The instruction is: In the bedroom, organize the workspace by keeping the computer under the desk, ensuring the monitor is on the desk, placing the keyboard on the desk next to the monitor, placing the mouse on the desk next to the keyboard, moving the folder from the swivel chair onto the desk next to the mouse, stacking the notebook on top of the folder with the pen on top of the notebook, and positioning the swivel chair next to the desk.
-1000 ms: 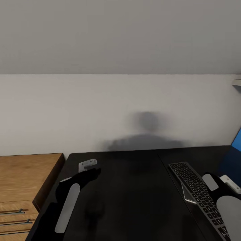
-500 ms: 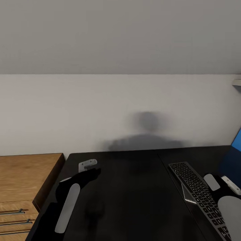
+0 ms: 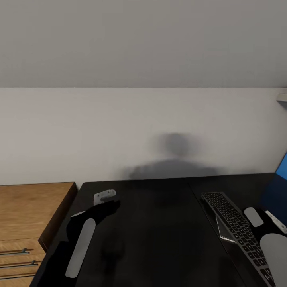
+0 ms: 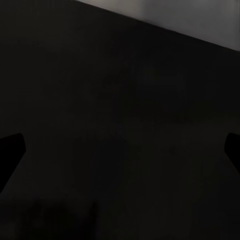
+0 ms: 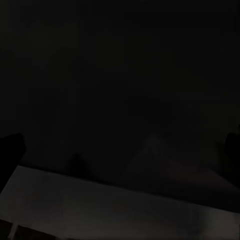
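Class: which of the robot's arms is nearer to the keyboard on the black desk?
The right. The right arm reaches over the keyboard at its right edge, while the left arm lies across the desk, far to the keyboard's left.

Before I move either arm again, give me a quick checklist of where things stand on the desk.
1. Keyboard on the desk: ok, it lies flat at the right side, running diagonally.
2. Monitor on the desk: cannot tell, just a blue sliver shows at the right edge.
3. Right gripper state: cannot tell; the right arm reaches over the keyboard and the wrist view is too dark.
4. Left gripper empty: ok, it hovers over the desk's left rear with nothing between its fingers.
5. Open desk area between the arms for the folder stack: ok.
6. Mouse, folder, notebook, pen placed: cannot tell.
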Tool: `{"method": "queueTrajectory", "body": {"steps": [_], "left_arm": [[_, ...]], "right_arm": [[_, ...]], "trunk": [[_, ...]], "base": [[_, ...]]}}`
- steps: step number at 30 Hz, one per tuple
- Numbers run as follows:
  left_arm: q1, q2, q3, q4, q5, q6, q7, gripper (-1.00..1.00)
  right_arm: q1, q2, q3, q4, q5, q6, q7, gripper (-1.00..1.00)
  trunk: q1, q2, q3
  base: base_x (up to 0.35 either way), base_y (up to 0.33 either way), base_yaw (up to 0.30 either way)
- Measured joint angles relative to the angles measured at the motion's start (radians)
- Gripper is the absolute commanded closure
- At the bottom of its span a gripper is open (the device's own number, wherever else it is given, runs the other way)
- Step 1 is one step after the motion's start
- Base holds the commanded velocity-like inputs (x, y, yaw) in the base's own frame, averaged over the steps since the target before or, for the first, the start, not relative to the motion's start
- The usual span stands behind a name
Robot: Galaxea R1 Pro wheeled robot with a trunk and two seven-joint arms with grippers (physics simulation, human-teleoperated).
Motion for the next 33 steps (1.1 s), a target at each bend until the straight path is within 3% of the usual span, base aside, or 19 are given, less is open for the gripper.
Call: {"method": "queueTrajectory", "body": {"steps": [12,33], "left_arm": [[0.0,0.0,0.0,0.0,0.0,0.0,0.0,-1.0],[0.0,0.001,0.005,0.004,0.0,0.0,0.0,-1.0]], "right_arm": [[0.0,0.0,-0.001,-0.047,0.008,0.001,-0.003,-1.0],[0.0,0.001,0.002,-0.042,0.008,-0.002,0.004,-1.0]], "trunk": [[0.046,-0.084,-0.038],[0.046,-0.084,-0.038]], "base": [[0.0,0.0,0.0],[-0.028,0.0,0.0]]}}
